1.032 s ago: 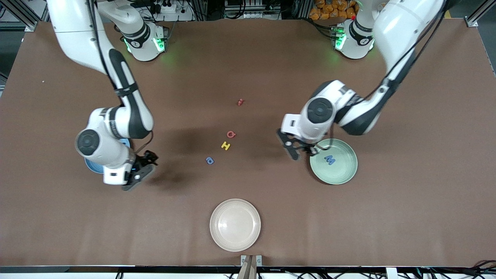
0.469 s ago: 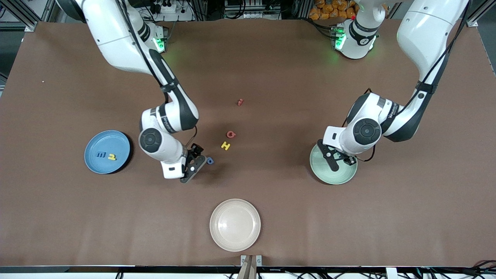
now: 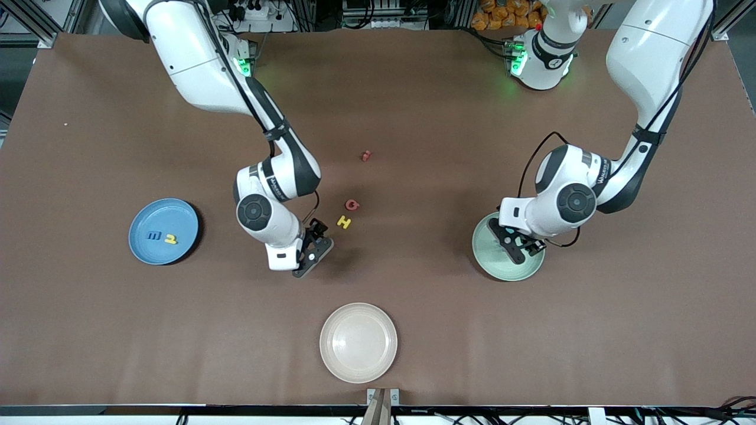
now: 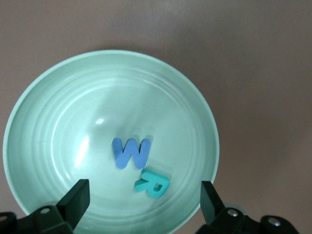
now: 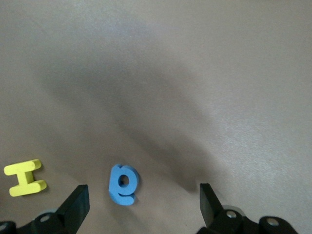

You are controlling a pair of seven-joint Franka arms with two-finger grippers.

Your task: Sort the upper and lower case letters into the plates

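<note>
The mint green plate (image 4: 58, 122) holds a blue W (image 4: 130, 152) and a teal R (image 4: 153, 183). My left gripper (image 4: 144, 202) hangs open just above them, nothing between its fingers; in the front view it (image 3: 522, 247) covers both letters on that plate (image 3: 502, 268). My right gripper (image 5: 141, 204) stands open over a small blue lower-case letter (image 5: 123, 184) on the table, beside a yellow H (image 5: 25, 178). In the front view the right gripper (image 3: 313, 248) hides that blue letter. The blue plate (image 3: 171, 212) holds a dark blue letter (image 3: 152, 235) and a yellow one (image 3: 170, 239).
A red letter (image 3: 352, 205) lies just farther from the front camera than the yellow H (image 3: 344, 222). A smaller red letter (image 3: 366, 156) lies farther still. A cream-beige plate (image 3: 358, 342) sits near the table's front edge.
My right arm swung from the blue plate to over the small blue letter. My left arm moved over the green plate and opened; the teal R now lies there.
</note>
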